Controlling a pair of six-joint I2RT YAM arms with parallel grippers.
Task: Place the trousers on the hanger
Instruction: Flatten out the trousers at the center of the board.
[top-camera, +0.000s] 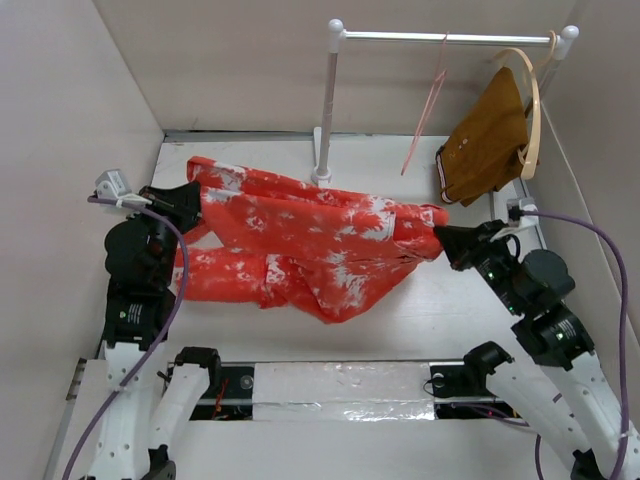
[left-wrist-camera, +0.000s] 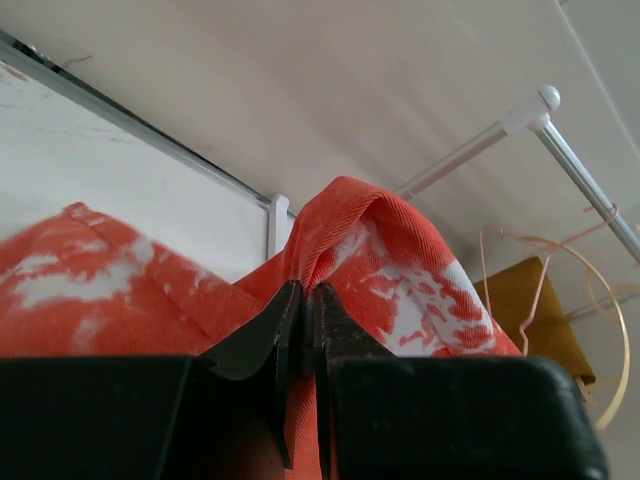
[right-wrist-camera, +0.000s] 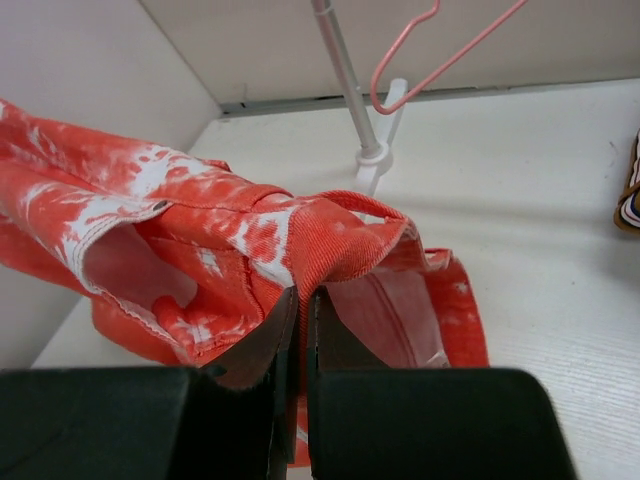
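The orange-red trousers (top-camera: 300, 240) with white splotches hang stretched between my two grippers above the table. My left gripper (top-camera: 190, 205) is shut on one end of the cloth (left-wrist-camera: 370, 250). My right gripper (top-camera: 445, 240) is shut on the waistband end (right-wrist-camera: 330, 240), near a small dark button (right-wrist-camera: 163, 207). The middle of the trousers sags low. The thin pale-pink hanger (top-camera: 425, 110) hangs from the white rail (top-camera: 450, 38) at the back, beyond the trousers; it also shows in the right wrist view (right-wrist-camera: 440, 55) and faintly in the left wrist view (left-wrist-camera: 535, 290).
A mustard-brown garment (top-camera: 490, 135) hangs on a cream hanger (top-camera: 535, 100) at the rail's right end. The rail's white post (top-camera: 326, 110) stands on a base behind the trousers. Pale walls close in on left, back and right.
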